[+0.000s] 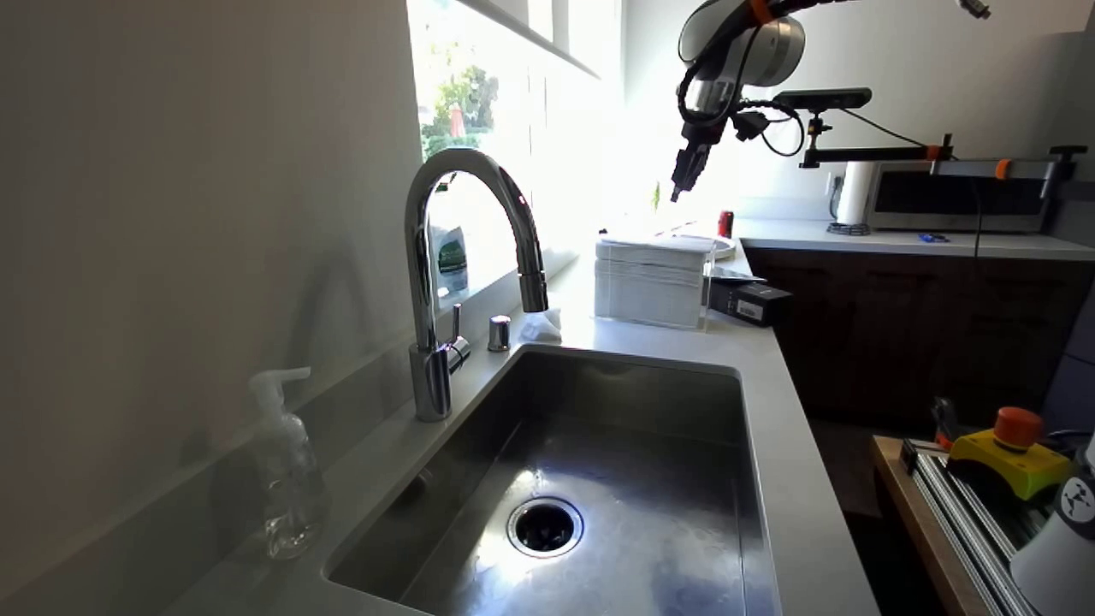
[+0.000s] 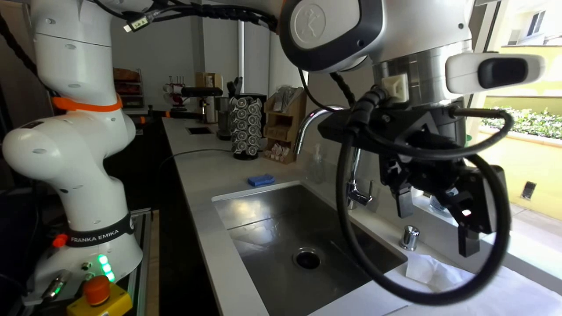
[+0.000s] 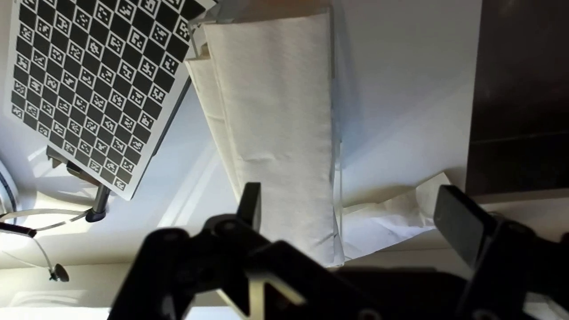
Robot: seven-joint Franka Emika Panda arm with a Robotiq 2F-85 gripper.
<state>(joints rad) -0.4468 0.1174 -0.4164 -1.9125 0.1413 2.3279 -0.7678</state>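
Gripper [image 2: 437, 224] hangs in the air well above the counter [image 3: 409, 89], fingers spread wide with nothing between them, you can see that in an exterior view and the wrist view. Nearest thing below it is a stack of white paper towels [image 3: 284, 111] in a clear bin [image 1: 650, 319] by one end of the sink [image 1: 633, 385], not touching the fingers at all. There's a crumpled white sheet [image 3: 391, 218] on the counter just beside the stack, on the sink side, and a checkered board [image 3: 102, 98] on the opposite side, can't tell if it touches the bin. Handling-wise I'd expect the towels to be super light, soft and floppy, with loose layers that slide on each other and crease or tear if you yank. Best hold is probably a shallow pinch on a free edge or fold of the top one, clear of the bin walls, which look stiff and kinda slick. The crumpled sheet should be easier imo, just pinch a raised fold
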